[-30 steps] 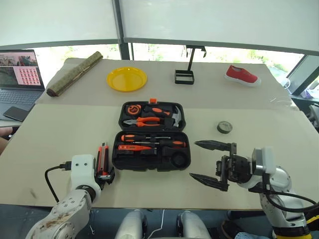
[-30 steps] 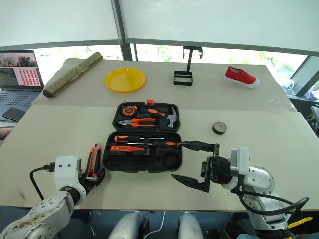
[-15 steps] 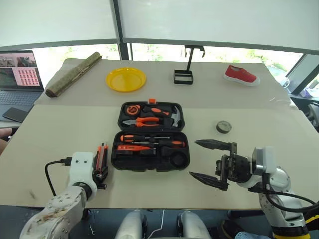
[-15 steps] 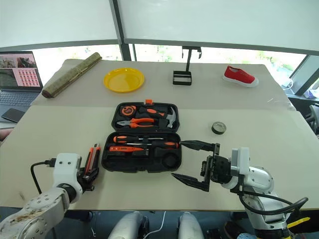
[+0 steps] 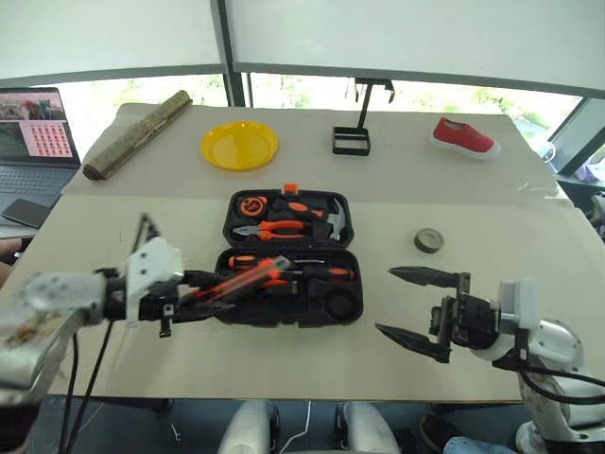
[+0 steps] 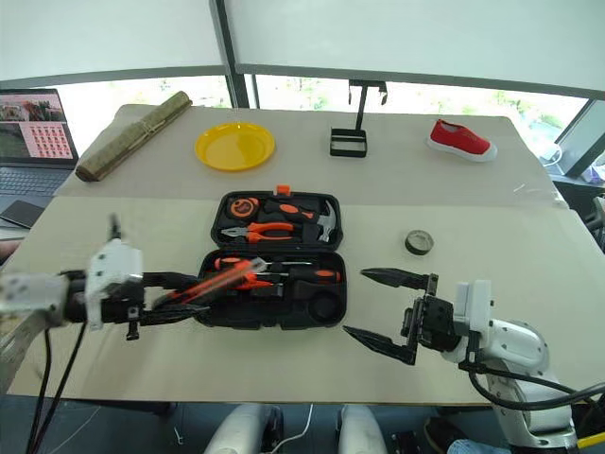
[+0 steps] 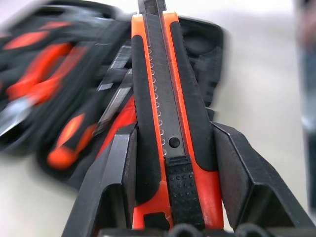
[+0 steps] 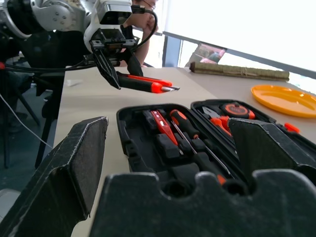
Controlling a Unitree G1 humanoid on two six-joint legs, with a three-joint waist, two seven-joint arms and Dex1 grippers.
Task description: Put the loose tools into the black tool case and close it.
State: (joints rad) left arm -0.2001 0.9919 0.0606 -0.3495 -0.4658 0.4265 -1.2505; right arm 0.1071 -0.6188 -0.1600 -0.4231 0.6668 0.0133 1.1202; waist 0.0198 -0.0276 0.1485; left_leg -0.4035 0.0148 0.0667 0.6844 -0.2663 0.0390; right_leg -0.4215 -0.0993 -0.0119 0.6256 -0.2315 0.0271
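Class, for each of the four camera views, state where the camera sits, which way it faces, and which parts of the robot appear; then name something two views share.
Left eye and right eye views: on the head, facing forward and down over the beige table; both arms show.
Left wrist view: on the left wrist, facing along the left gripper, clamped on the orange-black utility knife.
Right wrist view: on the right wrist, facing between the open right gripper fingers; the left arm shows beyond.
Shared: both wrist views show the open black plastic tool case and the knife.
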